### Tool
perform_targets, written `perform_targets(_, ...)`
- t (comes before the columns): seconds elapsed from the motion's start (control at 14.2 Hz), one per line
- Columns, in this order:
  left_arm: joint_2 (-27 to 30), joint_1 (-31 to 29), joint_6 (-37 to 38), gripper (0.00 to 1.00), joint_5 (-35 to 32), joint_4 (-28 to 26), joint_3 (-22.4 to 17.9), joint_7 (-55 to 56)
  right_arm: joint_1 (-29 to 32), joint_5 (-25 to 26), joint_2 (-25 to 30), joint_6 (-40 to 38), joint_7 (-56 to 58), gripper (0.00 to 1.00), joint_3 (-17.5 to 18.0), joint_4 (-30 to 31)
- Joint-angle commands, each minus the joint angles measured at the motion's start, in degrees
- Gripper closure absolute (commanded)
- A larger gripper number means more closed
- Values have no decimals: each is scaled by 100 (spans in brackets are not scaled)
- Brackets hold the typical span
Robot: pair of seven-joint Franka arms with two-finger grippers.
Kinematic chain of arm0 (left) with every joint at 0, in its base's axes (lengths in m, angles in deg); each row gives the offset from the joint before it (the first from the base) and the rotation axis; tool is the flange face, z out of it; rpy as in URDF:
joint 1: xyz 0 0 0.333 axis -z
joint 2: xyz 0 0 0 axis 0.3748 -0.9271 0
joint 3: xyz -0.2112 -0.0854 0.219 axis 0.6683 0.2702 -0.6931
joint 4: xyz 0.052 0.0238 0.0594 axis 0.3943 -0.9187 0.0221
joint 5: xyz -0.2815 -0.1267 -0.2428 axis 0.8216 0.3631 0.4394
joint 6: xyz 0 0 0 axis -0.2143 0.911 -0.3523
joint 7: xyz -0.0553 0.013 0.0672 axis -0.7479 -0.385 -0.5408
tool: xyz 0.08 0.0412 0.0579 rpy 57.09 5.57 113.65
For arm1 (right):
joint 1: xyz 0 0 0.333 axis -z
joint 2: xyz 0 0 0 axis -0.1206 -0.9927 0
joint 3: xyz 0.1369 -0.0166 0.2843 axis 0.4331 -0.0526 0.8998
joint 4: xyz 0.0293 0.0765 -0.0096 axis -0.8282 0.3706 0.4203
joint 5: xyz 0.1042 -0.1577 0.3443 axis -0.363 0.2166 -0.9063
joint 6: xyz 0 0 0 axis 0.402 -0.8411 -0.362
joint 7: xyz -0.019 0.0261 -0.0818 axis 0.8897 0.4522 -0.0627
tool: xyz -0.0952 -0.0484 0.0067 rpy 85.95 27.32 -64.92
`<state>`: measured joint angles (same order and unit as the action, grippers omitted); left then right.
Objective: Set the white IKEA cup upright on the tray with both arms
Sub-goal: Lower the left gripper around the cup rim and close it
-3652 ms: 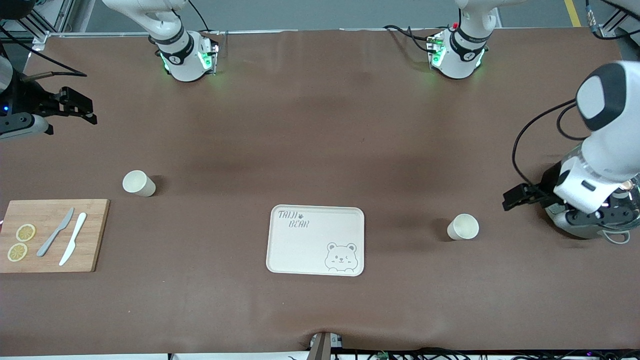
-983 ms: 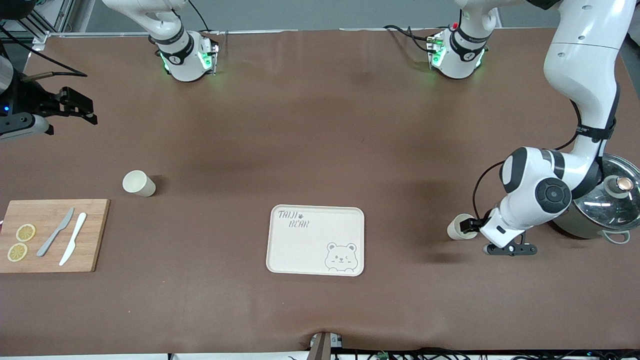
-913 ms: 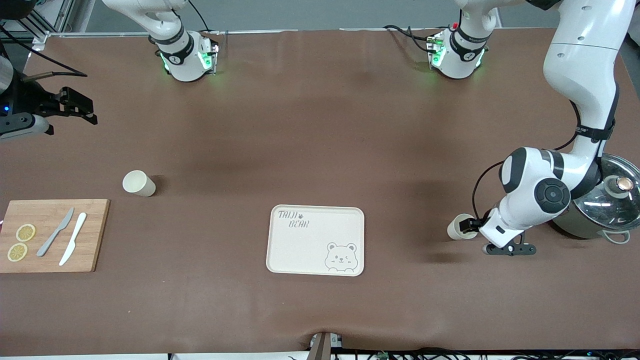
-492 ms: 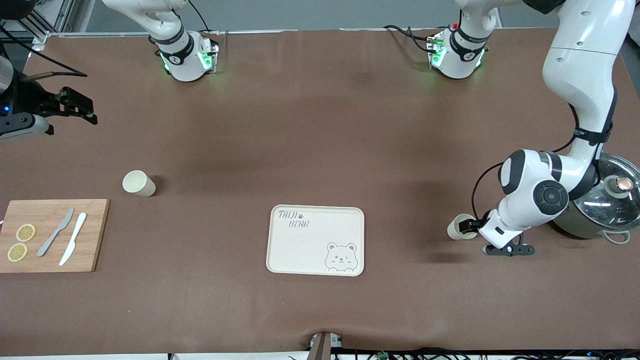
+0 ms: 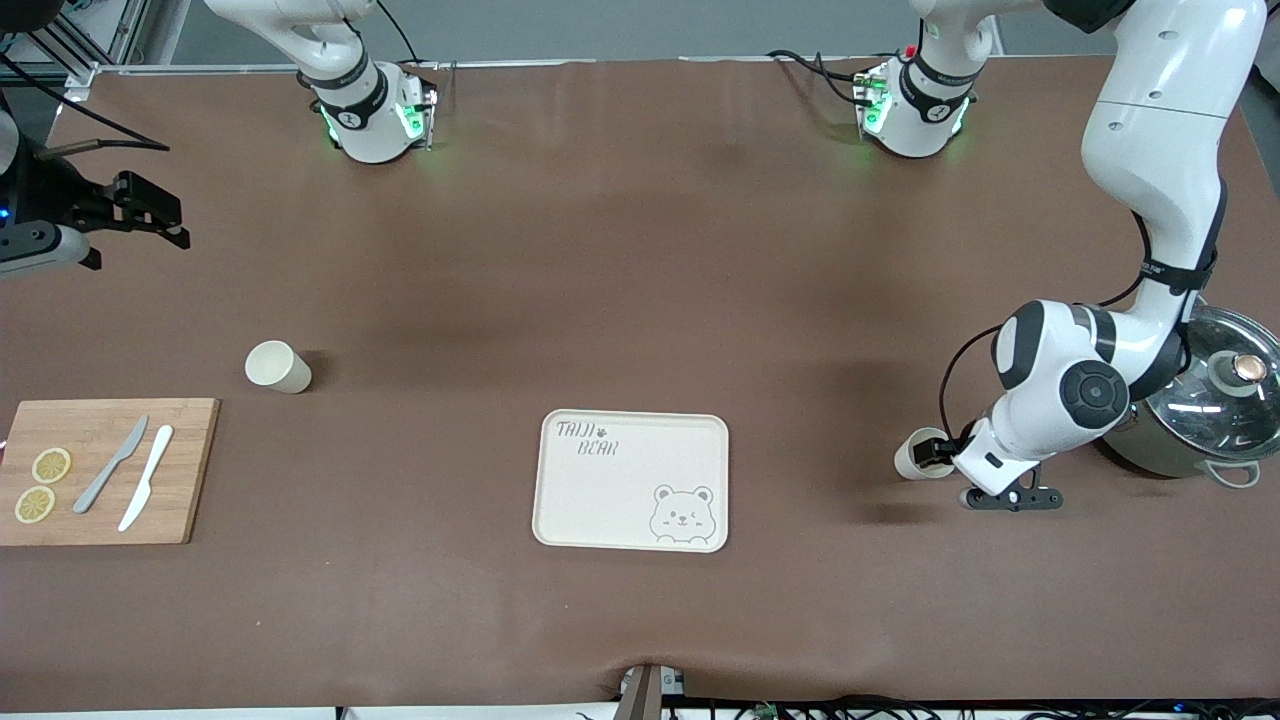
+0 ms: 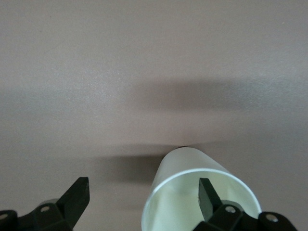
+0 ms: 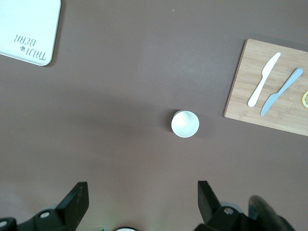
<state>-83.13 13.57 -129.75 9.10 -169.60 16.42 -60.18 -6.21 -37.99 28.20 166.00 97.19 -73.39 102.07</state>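
White plastic cup [image 5: 921,453] stands upright to the right of centre in the front view, well apart from the cream rectangular bear-printed tray [image 5: 631,480] at lower centre. The left gripper [image 6: 144,199] straddles its rim, open, one finger [image 6: 208,195] inside. Closing should pinch the wall squarely, judged. The right gripper [image 7: 139,204] waits open above a second white cup [image 7: 185,123].

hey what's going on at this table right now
The left gripper is down at the white cup near the lidded steel pot, fingers open, one finger inside its mouth. The right gripper waits over its table end, open. A second white cup stands by the wooden cutting board. The cream bear-printed tray holds nothing yet.
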Motion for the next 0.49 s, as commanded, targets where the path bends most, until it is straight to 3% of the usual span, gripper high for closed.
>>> perform_targets(0.0, 27, -140, -147, 0, -201, -99, 36, 132, 34, -50, -32, -51, -82, 0, 17, -78)
perform_targets(0.21, 62, -140, -147, 4, -201, -99, 36, 123, 7, -41, -32, -42, -65, 0, 17, -87)
perform_targets(0.42, 79, -114, -120, 29, -193, -99, 45, 167, -10, -32, -32, -42, -65, 0, 17, -87)
